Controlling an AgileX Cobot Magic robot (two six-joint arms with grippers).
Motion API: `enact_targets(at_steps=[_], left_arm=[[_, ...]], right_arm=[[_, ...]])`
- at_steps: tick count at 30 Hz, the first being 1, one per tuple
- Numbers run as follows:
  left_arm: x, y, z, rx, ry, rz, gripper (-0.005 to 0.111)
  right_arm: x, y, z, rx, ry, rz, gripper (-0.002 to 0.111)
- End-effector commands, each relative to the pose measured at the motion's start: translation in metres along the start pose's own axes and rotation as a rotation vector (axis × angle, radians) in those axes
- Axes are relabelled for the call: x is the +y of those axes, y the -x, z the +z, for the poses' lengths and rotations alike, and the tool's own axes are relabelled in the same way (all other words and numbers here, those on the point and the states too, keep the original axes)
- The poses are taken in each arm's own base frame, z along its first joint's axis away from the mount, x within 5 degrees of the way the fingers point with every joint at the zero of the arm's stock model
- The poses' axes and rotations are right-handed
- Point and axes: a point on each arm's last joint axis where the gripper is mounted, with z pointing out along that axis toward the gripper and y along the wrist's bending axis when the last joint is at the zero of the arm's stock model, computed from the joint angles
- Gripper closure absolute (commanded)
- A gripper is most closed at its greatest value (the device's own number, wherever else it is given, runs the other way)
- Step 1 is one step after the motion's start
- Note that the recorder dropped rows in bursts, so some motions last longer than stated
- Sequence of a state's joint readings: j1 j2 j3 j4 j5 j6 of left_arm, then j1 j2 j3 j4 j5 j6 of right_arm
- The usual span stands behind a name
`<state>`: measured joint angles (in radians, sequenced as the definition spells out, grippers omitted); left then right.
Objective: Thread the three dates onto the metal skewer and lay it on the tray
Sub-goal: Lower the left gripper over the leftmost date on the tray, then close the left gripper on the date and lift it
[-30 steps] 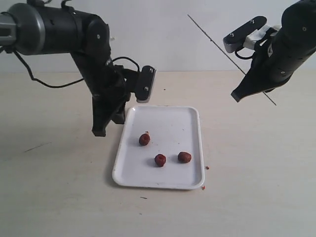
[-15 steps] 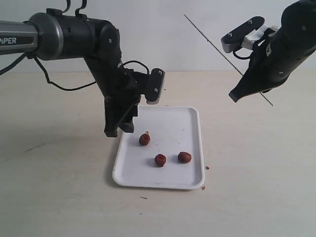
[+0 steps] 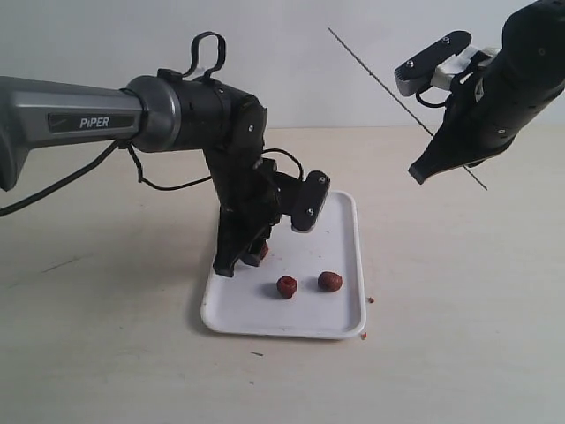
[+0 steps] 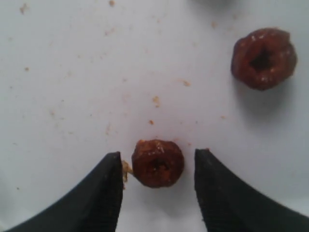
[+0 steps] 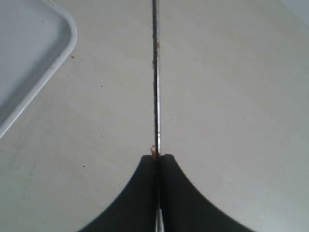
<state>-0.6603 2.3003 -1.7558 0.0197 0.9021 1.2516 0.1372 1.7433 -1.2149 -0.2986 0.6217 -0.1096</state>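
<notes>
L claw [image 4: 158,153] just opened & swung in over tray [image 3: 346,231]; now straddles 1st date [image 4: 158,163] at tray's 10 o'clock, not pinched yet. 2nd date [image 3: 286,285] and 3rd date [image 3: 329,281] lie ~5-6 o'clock. R claw [image 5: 158,157] clamped on skewer [image 5: 156,87], aloft at 1 o'clock. Pick looks imminent.

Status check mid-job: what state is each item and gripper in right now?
White rectangular tray: flat on table.
Left gripper: open, straddling one wrinkled reddish-brown date on the tray.
Right gripper: shut on thin grey metal skewer, held aloft, no dates threaded.
Other two dates: loose on tray.
</notes>
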Motion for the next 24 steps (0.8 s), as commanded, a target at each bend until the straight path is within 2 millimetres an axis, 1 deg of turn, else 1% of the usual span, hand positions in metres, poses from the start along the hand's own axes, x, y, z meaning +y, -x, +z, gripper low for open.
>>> enact_targets(at_steps=[1,24], left_arm=[[0.0027,-0.0011,0.0032,0.019,0.015,0.001,0.059],[0.0041,-0.0005,0.0043,0.012,0.03,0.015,0.06]], right_arm=[[-0.0016,0.0005,-0.0003,-0.013,-0.001,0.004,0.108],[-0.0016,0.0007,-0.0003,-0.016,-0.001,0.006,0.108]])
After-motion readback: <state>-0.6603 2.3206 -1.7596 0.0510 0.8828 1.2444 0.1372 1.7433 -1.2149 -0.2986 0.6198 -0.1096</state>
